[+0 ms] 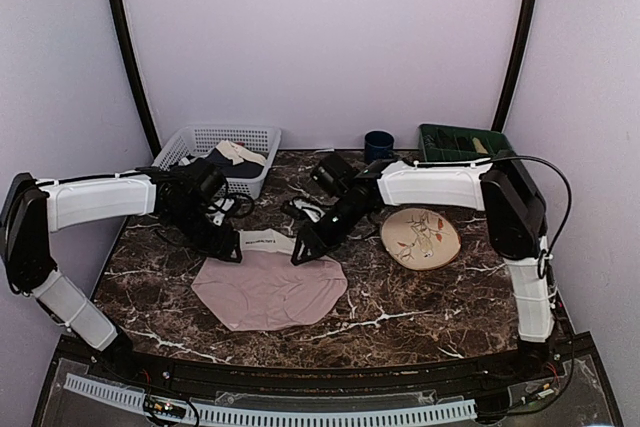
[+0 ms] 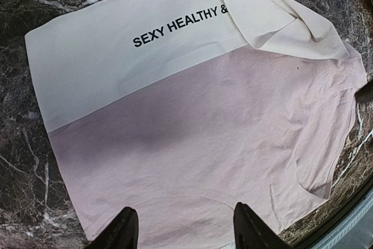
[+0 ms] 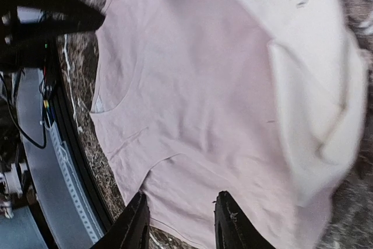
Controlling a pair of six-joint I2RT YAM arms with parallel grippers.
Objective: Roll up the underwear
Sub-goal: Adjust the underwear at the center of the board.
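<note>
Your left gripper [image 2: 185, 208] and right gripper [image 3: 182, 195] both hang parted, gripping nothing, just above the underwear [image 1: 270, 289], which lies spread flat left of the plate [image 1: 421, 238], with 1 waistband [image 2: 116, 56] corner folded over.

Left claw [image 1: 232, 250] low, angled down toward centre, jaws apart. Right claw [image 1: 300, 253] mirrors it, jaws apart.
</note>
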